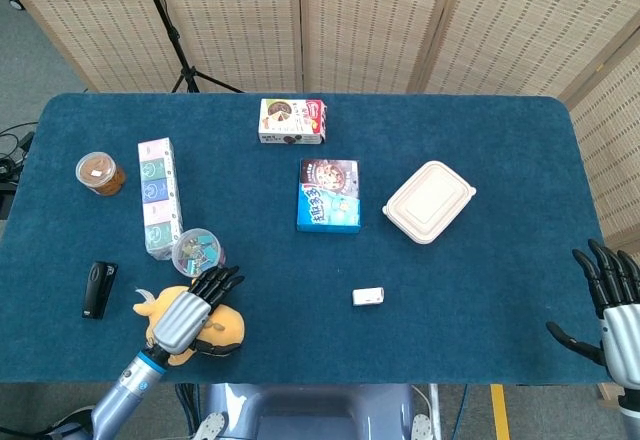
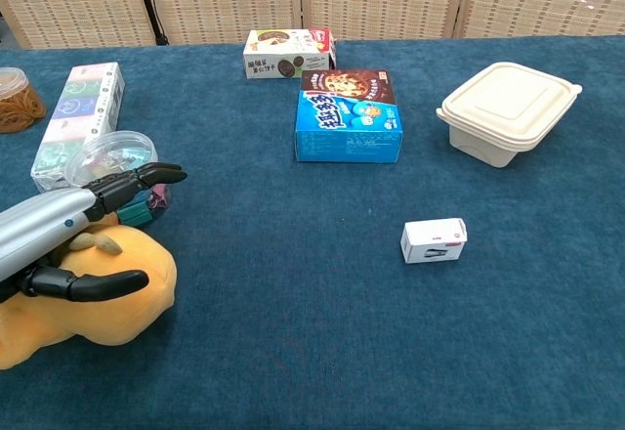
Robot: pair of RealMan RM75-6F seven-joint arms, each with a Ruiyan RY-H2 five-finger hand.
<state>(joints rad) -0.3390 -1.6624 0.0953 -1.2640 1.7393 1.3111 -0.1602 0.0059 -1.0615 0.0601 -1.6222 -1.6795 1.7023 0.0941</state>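
- Yellow plush toy (image 1: 212, 326) (image 2: 83, 298): lies at the near left edge of the blue bench (image 1: 480, 260), just in front of the round clear tub (image 1: 198, 251) (image 2: 109, 155).
- Left robot hand (image 1: 190, 312) (image 2: 68, 235): spread over the plush toy, fingers (image 2: 137, 178) apart and stretched toward the clear tub, thumb low along the toy's side. Holds nothing; whether the palm touches the plush cannot be told.
- Right robot hand (image 1: 610, 305): at the far right bench edge, fingers apart and upright, empty. Seen in the head view only.
- Clear tub: lid on, small coloured items inside, too small to name.
- Long tissue-style box (image 1: 158, 195) (image 2: 80, 117): beside the tub, pastel panels with round emblems; writing not legible.
- Brown-lidded jar (image 1: 100, 173) (image 2: 18, 98): left of the long box.
- Black stapler-like item (image 1: 98, 289): near the left edge, left of the plush.
- Blue biscuit box (image 1: 328, 196) (image 2: 348, 115): mid-bench, cookie picture on top, white lettering on the blue front face; not readable.
- White and red snack box (image 1: 291, 121) (image 2: 289, 53): behind the blue box, round chocolate biscuits pictured, text too small.
- Beige clamshell container (image 1: 429, 201) (image 2: 508, 109): closed, right of the blue box.
- Small white box (image 1: 368, 296) (image 2: 434, 240): alone near centre front, dark marking on its face, illegible.
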